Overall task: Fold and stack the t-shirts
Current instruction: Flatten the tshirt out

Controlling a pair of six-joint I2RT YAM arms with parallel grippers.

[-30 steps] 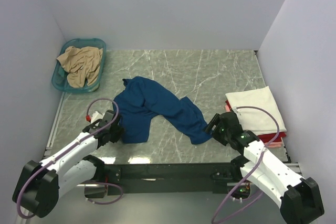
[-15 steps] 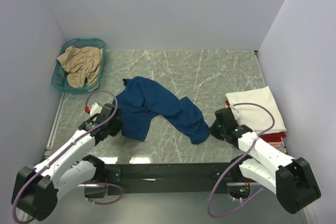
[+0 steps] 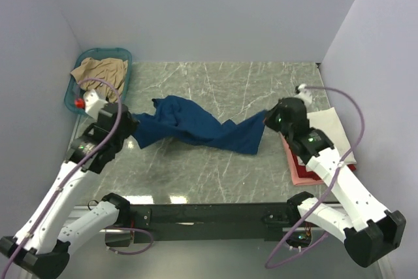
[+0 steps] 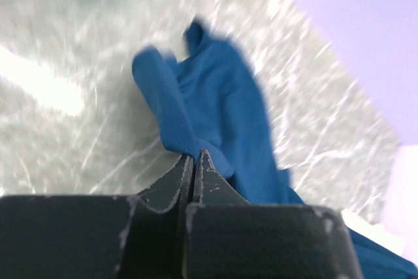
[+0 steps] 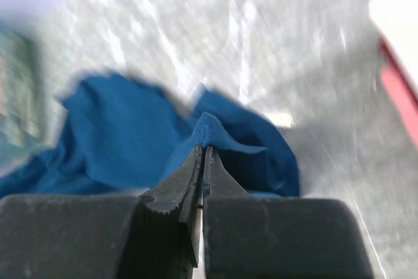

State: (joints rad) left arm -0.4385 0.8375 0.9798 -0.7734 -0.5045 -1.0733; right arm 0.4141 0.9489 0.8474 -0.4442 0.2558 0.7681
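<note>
The blue shirt [image 3: 196, 127] is stretched over the tabletop [image 3: 215, 178] between the left gripper [image 3: 132, 125], pinching its left end, and the right gripper [image 3: 268, 117], pinching its right end.

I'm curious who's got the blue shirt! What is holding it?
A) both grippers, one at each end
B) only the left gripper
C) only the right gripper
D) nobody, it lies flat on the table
A: the left gripper and the right gripper are each shut on one end of the blue t-shirt, which hangs stretched between them above the table.
</note>
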